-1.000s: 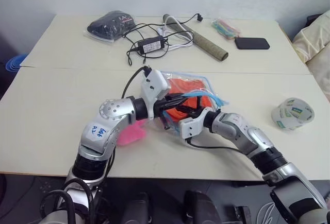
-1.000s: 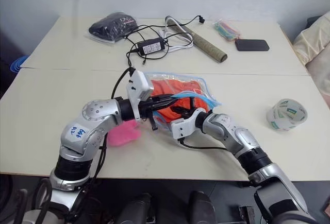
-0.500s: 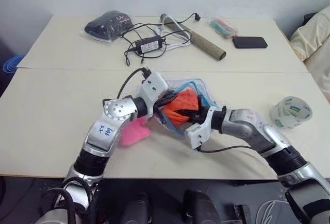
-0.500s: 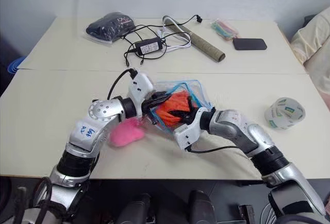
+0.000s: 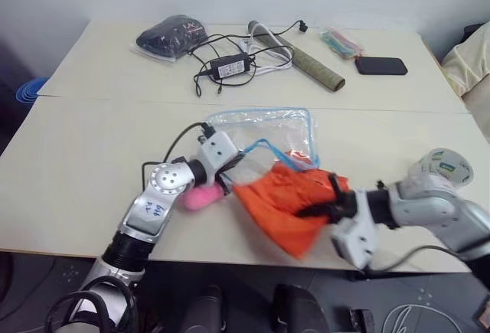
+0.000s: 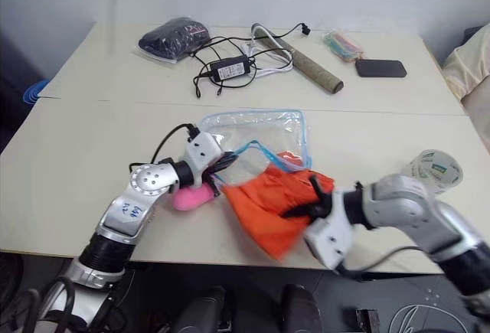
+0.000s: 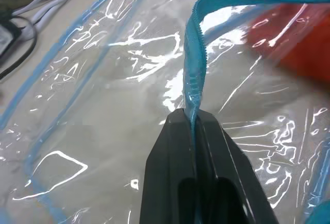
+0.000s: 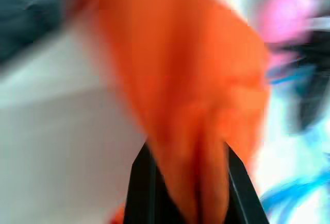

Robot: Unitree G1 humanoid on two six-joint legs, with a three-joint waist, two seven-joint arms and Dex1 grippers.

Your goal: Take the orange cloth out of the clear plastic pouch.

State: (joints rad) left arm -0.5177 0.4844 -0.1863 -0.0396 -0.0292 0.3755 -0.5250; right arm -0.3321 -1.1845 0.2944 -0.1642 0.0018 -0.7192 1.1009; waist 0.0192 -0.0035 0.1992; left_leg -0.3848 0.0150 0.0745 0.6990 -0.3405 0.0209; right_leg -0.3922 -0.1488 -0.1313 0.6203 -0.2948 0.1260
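The clear plastic pouch lies flat on the near table, its light-blue zip edging pulled up at the mouth. My left gripper is shut on that edging, which the left wrist view shows pinched between the black fingers. The orange cloth hangs bunched in front of the pouch, over the table's near edge. One corner of it still lies at the pouch's mouth. My right gripper is shut on the cloth from the right.
A pink soft thing lies under my left forearm. A tape roll sits at the right. On the far table lie a bag of dark contents, a power adapter with cables, a brown tube and a black phone.
My right gripper has pulled back toward the near right, drawing the orange cloth out of the pouch. My left gripper has shifted left and lower, still holding the zip edging. The pouch now lies flat.
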